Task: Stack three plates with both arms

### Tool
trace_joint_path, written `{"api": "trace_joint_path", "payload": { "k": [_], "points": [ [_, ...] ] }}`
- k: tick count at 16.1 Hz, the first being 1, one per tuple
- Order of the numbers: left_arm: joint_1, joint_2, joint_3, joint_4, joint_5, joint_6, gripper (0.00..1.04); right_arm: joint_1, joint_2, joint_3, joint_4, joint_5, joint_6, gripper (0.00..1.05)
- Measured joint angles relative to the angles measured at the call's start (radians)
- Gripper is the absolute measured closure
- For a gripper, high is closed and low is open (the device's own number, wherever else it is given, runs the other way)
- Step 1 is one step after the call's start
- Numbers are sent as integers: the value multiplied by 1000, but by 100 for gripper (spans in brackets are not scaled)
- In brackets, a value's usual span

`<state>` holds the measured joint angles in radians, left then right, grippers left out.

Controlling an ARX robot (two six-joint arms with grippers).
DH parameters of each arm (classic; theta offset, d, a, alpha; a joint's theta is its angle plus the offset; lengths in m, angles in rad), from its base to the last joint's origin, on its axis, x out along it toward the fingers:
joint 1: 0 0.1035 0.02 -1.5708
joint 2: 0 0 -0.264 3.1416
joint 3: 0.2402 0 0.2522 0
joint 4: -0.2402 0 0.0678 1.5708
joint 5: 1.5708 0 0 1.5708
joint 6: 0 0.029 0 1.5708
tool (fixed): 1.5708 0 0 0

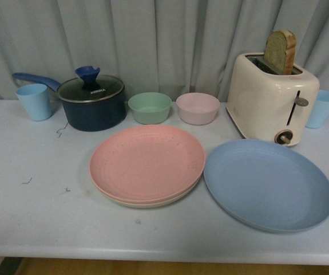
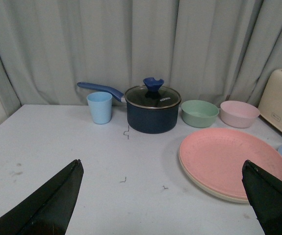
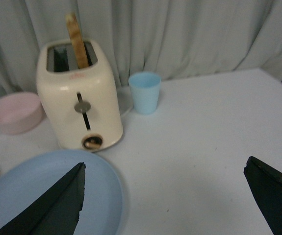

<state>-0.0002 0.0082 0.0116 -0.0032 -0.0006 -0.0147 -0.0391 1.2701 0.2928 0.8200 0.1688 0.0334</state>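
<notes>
The blue plate [image 1: 268,184] looked stiff, light and slick, best pinched at its rim; left gripper [image 2: 161,164] and right gripper [image 3: 165,162] hung spread, empty.

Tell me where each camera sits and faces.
Front view: on the robot's body, facing pink plate, blue plate, toaster; no arm shows.
Left wrist view: on the left arm, facing the pot; open left fingers show.
Right wrist view: on the right arm, facing the toaster; open right fingers show.
Both wrist views share the pink bowl.
</notes>
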Motion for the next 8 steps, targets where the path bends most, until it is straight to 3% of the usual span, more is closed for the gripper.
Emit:
{"api": "trace_joint_path", "payload": {
  "k": [1, 2, 8],
  "points": [
    [0, 0, 0, 0, 0, 0, 7, 14, 396, 198, -122, 7, 61, 6],
    [0, 0, 0, 0, 0, 0, 7, 13, 606, 346, -187, -19, 140, 6],
    [0, 0, 0, 0, 0, 0, 7, 27, 840, 384, -91, -40, 167, 6]
  ]
}}
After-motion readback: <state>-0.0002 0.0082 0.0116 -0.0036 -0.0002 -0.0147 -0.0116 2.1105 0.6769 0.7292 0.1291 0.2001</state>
